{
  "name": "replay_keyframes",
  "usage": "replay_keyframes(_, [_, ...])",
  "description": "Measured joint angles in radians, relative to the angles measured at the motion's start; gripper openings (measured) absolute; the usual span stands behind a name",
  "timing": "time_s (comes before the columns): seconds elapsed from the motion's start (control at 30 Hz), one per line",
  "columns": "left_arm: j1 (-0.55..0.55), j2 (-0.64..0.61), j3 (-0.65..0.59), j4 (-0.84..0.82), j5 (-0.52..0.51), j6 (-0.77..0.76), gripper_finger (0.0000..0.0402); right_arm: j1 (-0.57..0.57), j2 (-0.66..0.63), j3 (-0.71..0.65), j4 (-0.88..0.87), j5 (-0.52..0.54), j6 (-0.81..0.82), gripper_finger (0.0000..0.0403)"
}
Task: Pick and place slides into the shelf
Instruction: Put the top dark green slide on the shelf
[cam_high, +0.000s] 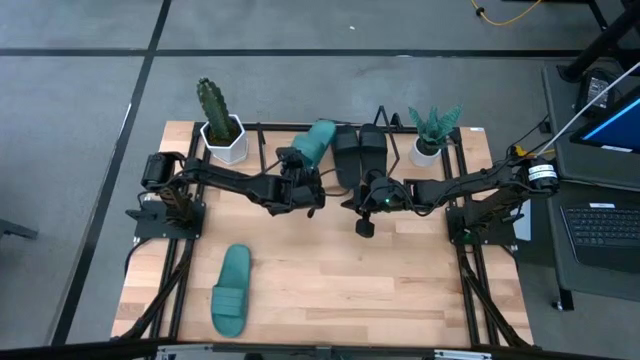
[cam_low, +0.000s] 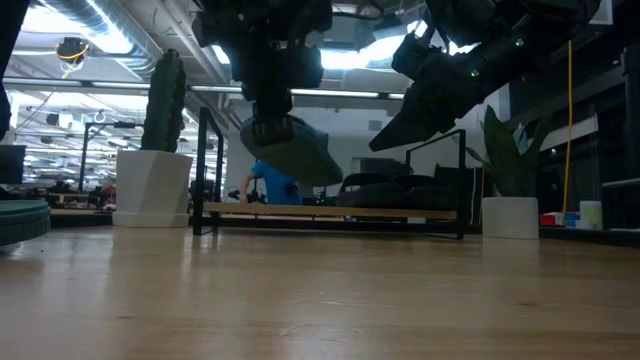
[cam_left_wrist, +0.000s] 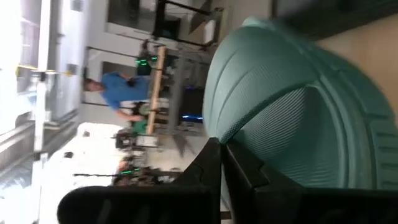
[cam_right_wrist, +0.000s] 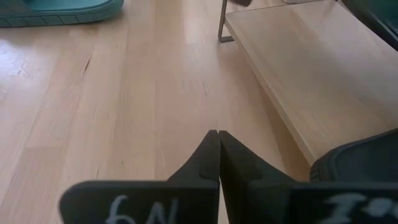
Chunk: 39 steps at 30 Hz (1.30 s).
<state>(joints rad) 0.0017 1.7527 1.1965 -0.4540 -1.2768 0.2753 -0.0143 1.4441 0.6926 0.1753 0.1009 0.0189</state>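
fingers of the left gripper (cam_high: 303, 172) are pinched on a teal slide (cam_high: 316, 141) and hold it up in the air, just in front of the shelf (cam_high: 268, 137). fingers of the right gripper (cam_high: 365, 222) are pressed together with nothing in them; that arm hangs over the bench (cam_high: 330, 290) near the middle.

closest to us, the other teal slide (cam_high: 231, 290) lies alone on the bench, well apart from the shelf. farther back, two black slides (cam_high: 359, 150) sit side by side on the shelf. a cactus pot (cam_high: 222, 126) and a leafy plant pot (cam_high: 432, 135) stand at its ends.

the step now looks like putting the held slide on the shelf. next the left arm should lower it onto the bare board beside the black ones, then let go.
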Motion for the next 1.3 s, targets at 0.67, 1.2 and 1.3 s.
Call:
replay_keyframes(0.67, [0.006, -0.001, 0.001, -0.187, 0.312, -0.298, 0.0, 0.0, 0.0, 0.0, 0.0, 0.0, -0.005, 0.0002])
replay_keyframes(1.2, [0.02, -0.001, 0.001, -0.004, 0.5, -0.295, 0.0, 0.0, 0.0, 0.0, 0.0, 0.0, -0.005, 0.0002])
replay_keyframes(1.3, [0.025, -0.001, 0.001, 0.003, 0.524, -0.293, 0.0, 0.0, 0.0, 0.0, 0.0, 0.0, -0.005, 0.0002])
